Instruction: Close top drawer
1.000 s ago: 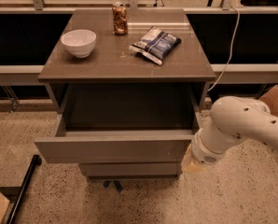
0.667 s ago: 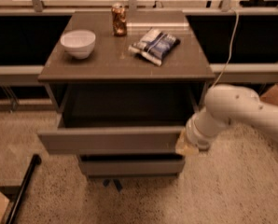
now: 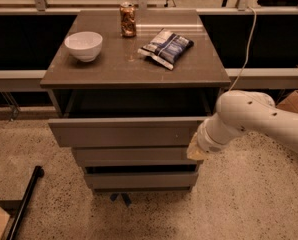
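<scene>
The top drawer (image 3: 124, 132) is a wide grey-brown drawer with a flat, handle-less front. It stands partly open, pulled a short way out of the cabinet (image 3: 114, 71), and its dark inside shows under the cabinet top. My white arm (image 3: 249, 119) reaches in from the right. My gripper (image 3: 195, 151) is at the right end of the drawer front, at its lower corner. The gripper's tip shows to the left of the wrist, at the drawer edge.
A white bowl (image 3: 83, 45), a can (image 3: 128, 19) and a snack bag (image 3: 167, 48) sit on the cabinet top. Two slimmer drawer fronts (image 3: 134, 156) lie below. A cardboard box (image 3: 295, 102) is at the right, a black pole (image 3: 24, 206) at the lower left.
The top drawer has slid inward and sticks out less than before. My arm and gripper have moved with it toward the cabinet.
</scene>
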Available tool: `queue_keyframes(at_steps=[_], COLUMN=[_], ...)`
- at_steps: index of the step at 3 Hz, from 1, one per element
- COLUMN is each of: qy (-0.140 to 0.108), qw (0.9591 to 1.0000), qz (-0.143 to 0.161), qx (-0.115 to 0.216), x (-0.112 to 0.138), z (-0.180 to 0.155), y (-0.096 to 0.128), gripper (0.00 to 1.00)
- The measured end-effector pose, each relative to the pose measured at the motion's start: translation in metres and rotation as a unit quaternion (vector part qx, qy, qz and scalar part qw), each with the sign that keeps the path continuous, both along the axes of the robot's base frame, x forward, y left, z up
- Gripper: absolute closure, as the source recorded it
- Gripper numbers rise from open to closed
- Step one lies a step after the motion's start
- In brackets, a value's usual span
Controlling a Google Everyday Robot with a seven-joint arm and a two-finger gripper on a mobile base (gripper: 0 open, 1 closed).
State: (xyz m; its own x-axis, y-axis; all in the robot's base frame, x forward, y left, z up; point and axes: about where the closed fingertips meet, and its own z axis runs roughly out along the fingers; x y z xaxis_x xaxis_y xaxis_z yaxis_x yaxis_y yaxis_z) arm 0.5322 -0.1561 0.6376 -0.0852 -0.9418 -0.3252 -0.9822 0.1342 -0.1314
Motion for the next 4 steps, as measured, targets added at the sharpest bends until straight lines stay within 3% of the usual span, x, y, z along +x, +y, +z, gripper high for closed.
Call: queue_keyframes(at_steps=[1,2,3,4], qy=[-0.055,-0.106,-0.106,-0.104], qw=[0.9984,0.9943,0.9943,0.9944], qz=[0.005,0.005,0.005,0.006], qx=[-0.013,-0.014,-0.013,-0.013], x=[0.039,0.077,0.076,0.076], z=[0.002,0.004,0.004,0.002], y=[0.002,0.003,0.004,0.005], gripper=[1.0,1.0,0.82,0.58])
